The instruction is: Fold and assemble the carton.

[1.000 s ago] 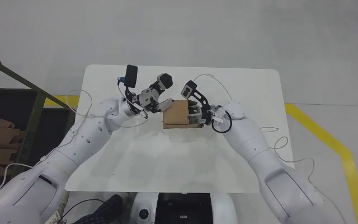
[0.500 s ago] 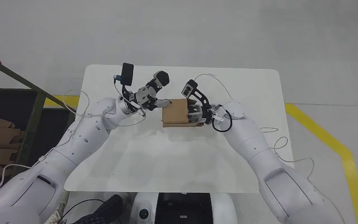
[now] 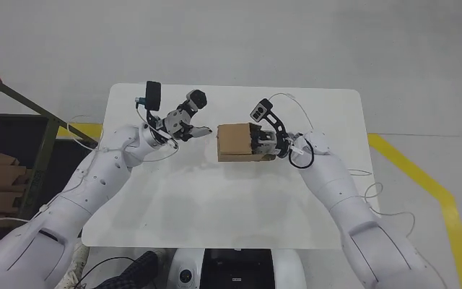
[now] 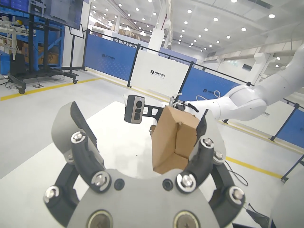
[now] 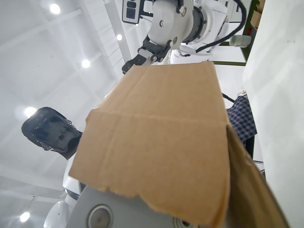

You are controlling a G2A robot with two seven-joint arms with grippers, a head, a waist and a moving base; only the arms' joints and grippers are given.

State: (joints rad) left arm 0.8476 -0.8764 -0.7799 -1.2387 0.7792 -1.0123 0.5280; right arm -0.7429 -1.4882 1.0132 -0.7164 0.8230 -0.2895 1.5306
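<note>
Far to the left of the box, off the table, stands a dark rack [image 3: 29, 141] with brown cardboard in it. Closer to the box is the left arm [image 3: 108, 162], with a small black camera [image 3: 152, 94] on its wrist.

The left gripper [image 3: 200, 131] is just to the left of the box and points at it. Its two fingers are spread wide apart and there is nothing between them. It does not touch the box; a little strip of white shows between the two. In the left wrist view, the left gripper [image 4: 140, 113] has its dark fingers [image 4: 82, 124] on either side of the box, which sits farther off.

The box [image 3: 234, 142] is brown cardboard and lies long-ways, from left to right. The white table [image 3: 216, 209] is under it. The box hangs above the table. In the left wrist view the left end of the box [image 4: 169, 141] is open, and its inside shows. In the right wrist view the box [image 5: 154, 138] is very close, and one flap has a ragged edge.

The right gripper [image 3: 264, 144] is at the right end of the box and has hold of that end. A second camera [image 3: 261, 110] sticks up by that same end. Far to the right of the box, a yellow line [image 3: 408, 162] runs across the floor.
</note>
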